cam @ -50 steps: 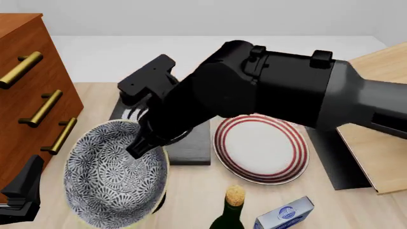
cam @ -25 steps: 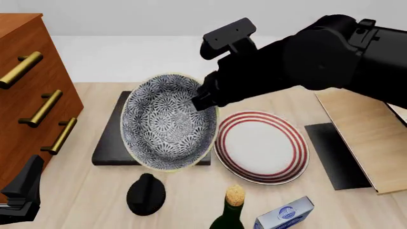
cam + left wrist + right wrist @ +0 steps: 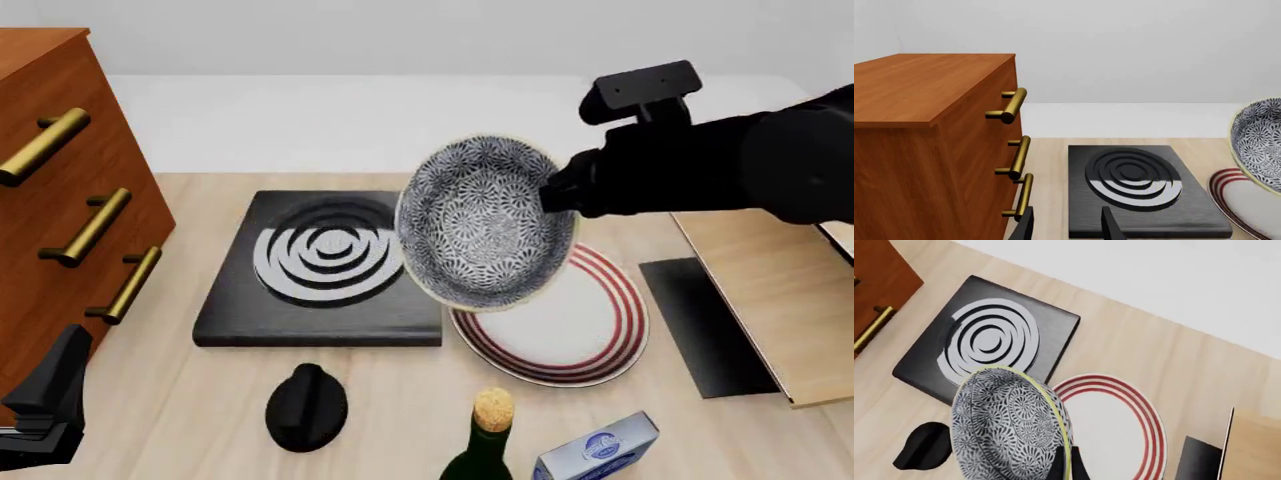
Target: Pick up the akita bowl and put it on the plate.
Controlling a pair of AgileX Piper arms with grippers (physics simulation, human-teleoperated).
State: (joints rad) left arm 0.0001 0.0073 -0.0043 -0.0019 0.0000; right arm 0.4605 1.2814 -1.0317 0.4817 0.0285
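Now we see the akita bowl (image 3: 483, 222) up in the air, tilted on edge, over the left part of the plate (image 3: 601, 320); half a second ago it hung over the black slab (image 3: 320, 268), which is now uncovered. The right gripper (image 3: 550, 196) pinches the bowl's rim, having swung rightward with it. The left gripper (image 3: 1066, 226) stays low by the drawer cabinet (image 3: 60, 190), fingers parted, holding nothing. Bottle (image 3: 489, 440), box (image 3: 598, 447) and black knob (image 3: 307, 405) unchanged.

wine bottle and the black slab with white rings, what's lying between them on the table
In the front view, a small black knob-like object sits on the bare wood between the cork-topped bottle and the black slab, apart from both.
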